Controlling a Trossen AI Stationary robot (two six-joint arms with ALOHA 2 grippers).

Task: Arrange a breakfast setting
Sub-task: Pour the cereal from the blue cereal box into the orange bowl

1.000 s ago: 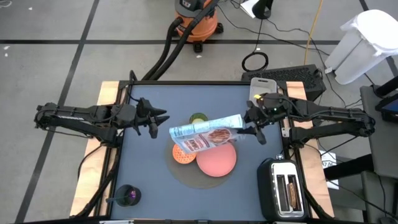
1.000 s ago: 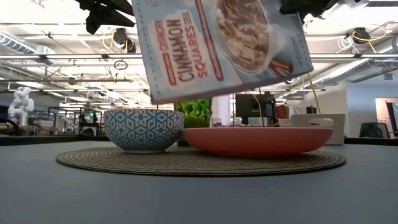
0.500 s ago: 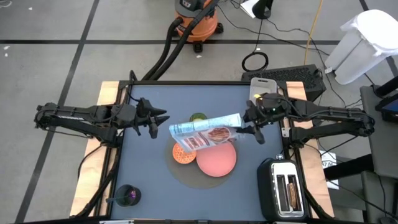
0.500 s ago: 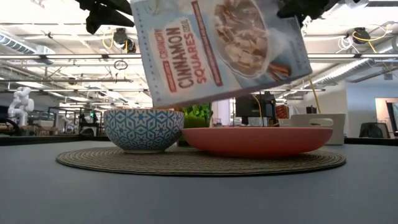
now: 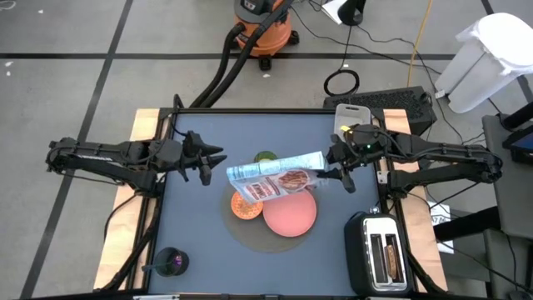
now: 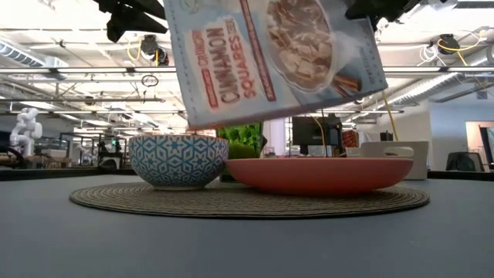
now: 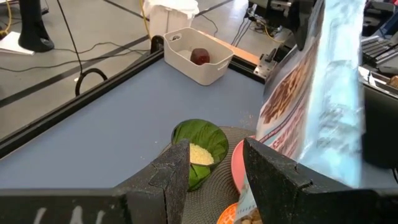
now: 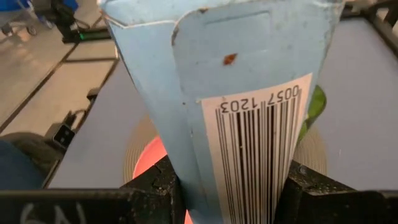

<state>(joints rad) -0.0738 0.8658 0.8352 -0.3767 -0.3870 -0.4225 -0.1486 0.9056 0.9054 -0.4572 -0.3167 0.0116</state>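
Since the picture before, the light-blue cereal bag (image 5: 275,177) printed with cinnamon squares has been rocking slightly in the air: in the low view its lower edge is sitting a touch higher over the bowl than a moment ago, and the print is tilting a little differently. Both arms are staying where they were.

The bag is hanging tilted above the table, its lower end over the small bowl (image 6: 178,160), which is showing orange inside from above and a blue-and-white pattern outside from table height. The bag's other end is reaching over the round pink plate (image 5: 291,213). Bowl and plate are resting side by side on a round woven placemat (image 6: 247,200), with the small green cup (image 7: 199,151), holding something pale, just behind them.

The right gripper (image 5: 334,172) is clamping the bag's end, its two dark fingers (image 8: 155,186) pressing on either side of the barcoded base.

The left gripper (image 5: 208,162) is hovering beside the bag's lower end, its fingers (image 7: 174,171) standing partly apart and gripping nothing.

A white bin (image 7: 198,55) holding a dark-red fruit (image 7: 199,57) is sitting at the table's far corner. A black toaster (image 5: 378,255) is standing at the right edge.
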